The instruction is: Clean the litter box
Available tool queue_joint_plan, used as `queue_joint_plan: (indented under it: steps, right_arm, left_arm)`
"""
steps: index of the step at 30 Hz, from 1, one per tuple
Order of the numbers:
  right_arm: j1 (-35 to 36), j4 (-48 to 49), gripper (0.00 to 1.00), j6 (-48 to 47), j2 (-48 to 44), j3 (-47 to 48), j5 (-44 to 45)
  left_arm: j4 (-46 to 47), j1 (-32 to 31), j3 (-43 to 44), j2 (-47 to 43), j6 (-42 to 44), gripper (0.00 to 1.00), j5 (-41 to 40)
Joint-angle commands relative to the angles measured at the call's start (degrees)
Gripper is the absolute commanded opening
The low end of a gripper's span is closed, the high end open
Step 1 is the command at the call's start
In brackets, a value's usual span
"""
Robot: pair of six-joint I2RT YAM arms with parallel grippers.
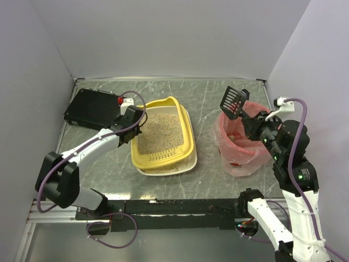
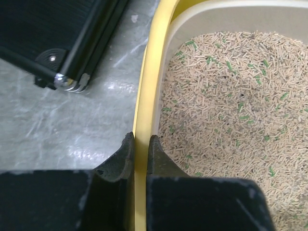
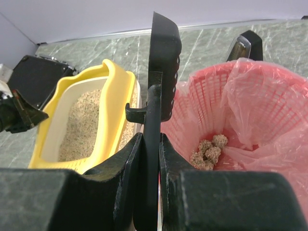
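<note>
Gripping, left fingers (image 2: 122, 161): closed on the long left rim of the litter box (image 1: 188, 136), one finger outside the yellow edge and one inside, above the litter (image 2: 231, 106).
Right fingers (image 3: 130, 166): closed on the handle of a black scoop (image 3: 166, 57), held upright above the pink bin (image 1: 240, 161).
Litter box position: mid-desk, slotted end toward the arm bases.
Left margin: a narrow strip of bare desk (image 1: 207, 103) separates the yellow rim from the black box (image 1: 90, 106); they are near each other but apart.
Right margin: an open lane of desk runs between the box and the bin, which do not touch.
Bin edge: close to the right wall; clumps (image 3: 208, 149) lie in the bag's bottom.
Far margin: clear desk lies beyond the box up to the back wall.
</note>
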Motion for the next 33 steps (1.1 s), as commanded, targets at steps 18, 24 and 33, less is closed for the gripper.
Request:
queue_joint_plan:
  steps: [18,24,33]
  right_arm:
    - [0.76,13.29,0.0,1.9,0.72,-5.04,-15.12]
    - [2.69,17.16,0.0,3.05,3.44,-6.97,-16.92]
    - [3.49,18.48,0.0,3.4,4.06,-7.94,-15.25]
  left_arm:
    - [-7.95,-12.69,-1.5,-3.65,-8.64,0.01,-18.41]
    - [-8.84,-16.2,0.35,0.31,-8.82,0.01,-22.55]
    - [-9.72,-18.05,4.65,1.19,-6.8,0.01,-22.55]
